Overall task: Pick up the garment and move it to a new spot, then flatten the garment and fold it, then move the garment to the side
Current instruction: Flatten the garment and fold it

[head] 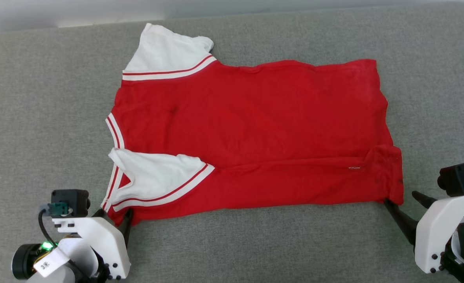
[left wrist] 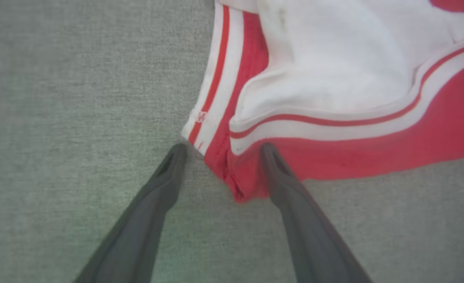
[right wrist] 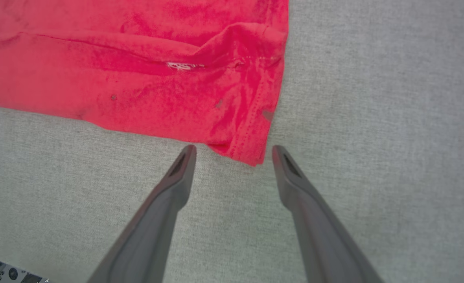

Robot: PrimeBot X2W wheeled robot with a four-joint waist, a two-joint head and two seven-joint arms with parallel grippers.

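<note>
At the near left, the left gripper [head: 116,217] is wide open and holds nothing; its fingers stand on either side of the near left corner of the garment [head: 247,125]. At the near right, the right gripper [head: 400,197] is also wide open and empty, its tips just beside the hem corner. The garment lies spread on the grey fabric surface [head: 39,118], with one white sleeve [head: 157,173] folded onto the red body and the other sleeve [head: 165,49] at the far left.
</note>
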